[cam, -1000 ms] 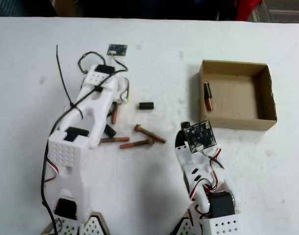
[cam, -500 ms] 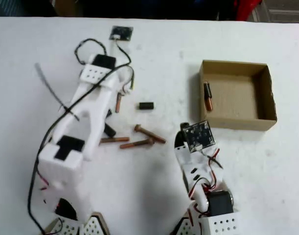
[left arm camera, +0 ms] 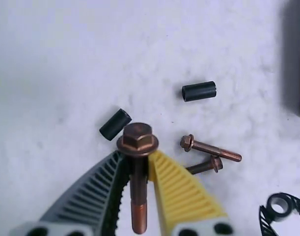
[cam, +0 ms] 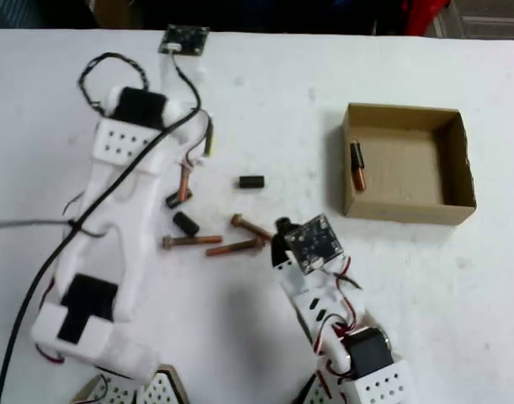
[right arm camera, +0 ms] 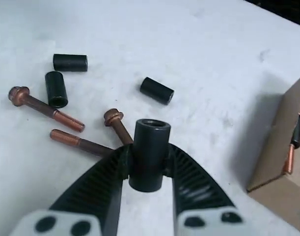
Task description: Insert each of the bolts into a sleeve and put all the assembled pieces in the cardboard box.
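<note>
My left gripper is shut on a copper bolt, head pointing away from the wrist; from above, that bolt hangs over the table left of centre. My right gripper is shut on an upright black sleeve, seen from above beside the loose bolts. Three loose bolts lie mid-table. Loose sleeves rest near them. The cardboard box at the right holds one assembled piece.
In the right wrist view, three loose sleeves and bolts lie beyond the held sleeve, and the box corner sits off to the side. Cables trail along the left arm.
The left arm has shifted slightly over the left of the table with the bolt in its gripper. The right gripper has moved left, carrying the sleeve closer to the loose bolts.
</note>
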`<action>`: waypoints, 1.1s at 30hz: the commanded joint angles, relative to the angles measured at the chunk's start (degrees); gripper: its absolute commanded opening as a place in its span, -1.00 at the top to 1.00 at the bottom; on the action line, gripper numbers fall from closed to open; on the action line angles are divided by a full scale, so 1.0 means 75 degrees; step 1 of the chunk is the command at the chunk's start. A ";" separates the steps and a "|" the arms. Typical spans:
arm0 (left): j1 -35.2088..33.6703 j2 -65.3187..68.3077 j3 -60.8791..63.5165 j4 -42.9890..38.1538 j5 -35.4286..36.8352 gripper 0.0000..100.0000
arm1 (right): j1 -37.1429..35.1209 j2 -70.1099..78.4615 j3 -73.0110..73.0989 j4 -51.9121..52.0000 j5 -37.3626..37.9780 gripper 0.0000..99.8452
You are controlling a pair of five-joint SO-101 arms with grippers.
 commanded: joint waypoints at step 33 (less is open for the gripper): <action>0.0123 -0.8985 0.5990 -0.2462 0.0047 0.96 | -0.2374 -0.0053 0.0867 -0.4190 -0.1465 0.97</action>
